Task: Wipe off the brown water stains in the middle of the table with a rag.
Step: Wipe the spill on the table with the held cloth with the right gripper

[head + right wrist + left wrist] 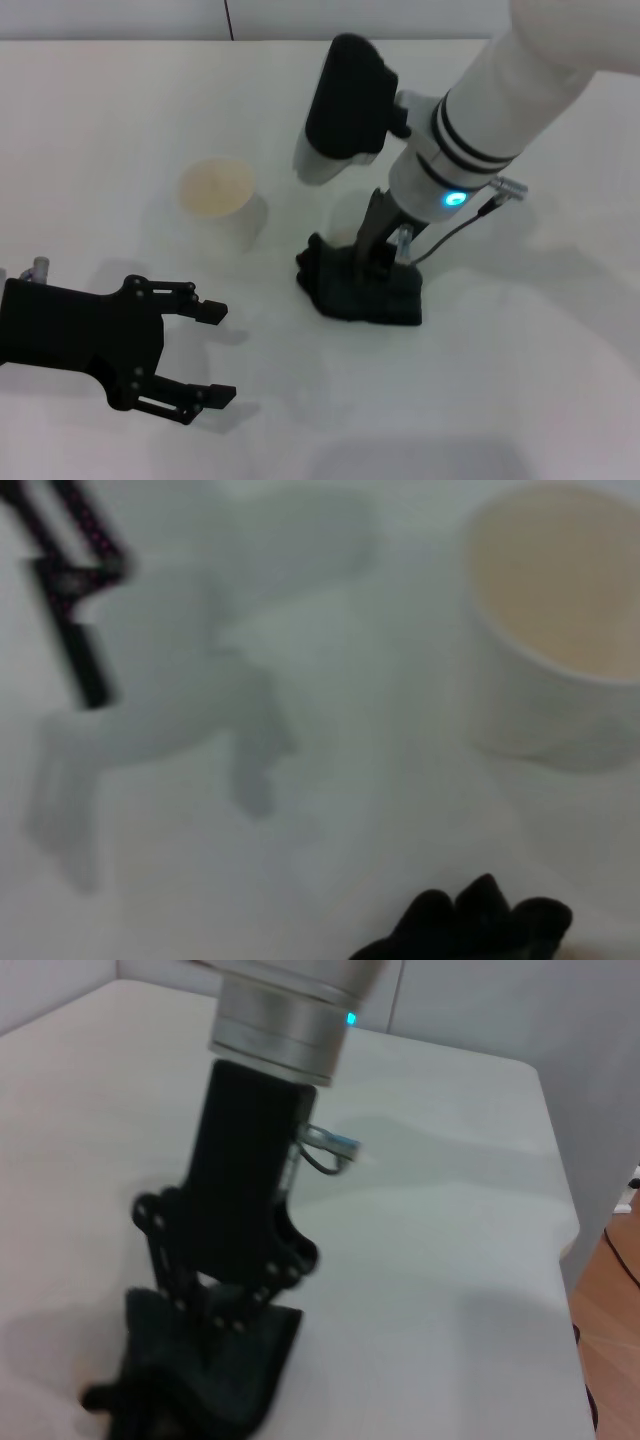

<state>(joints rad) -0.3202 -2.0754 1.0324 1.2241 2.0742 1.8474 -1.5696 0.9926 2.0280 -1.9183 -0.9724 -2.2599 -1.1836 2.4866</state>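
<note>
At the left of the head view, the black left gripper point(212, 352) is held low over the plain white smooth table point(540, 400), its fingers spread apart and empty. Just behind it, a white paper cup point(220, 200) stands upright. Right of centre, the dark green-black bunched cloth rag point(360, 288) is pressed onto the tabletop by the right gripper point(385, 255), whose fingers appear closed into its folds. The rag can be judged soft, thick and light, easily deformed and best gripped at its raised middle. The brown stain cannot be made out; it may be covered by the cloth.
</note>
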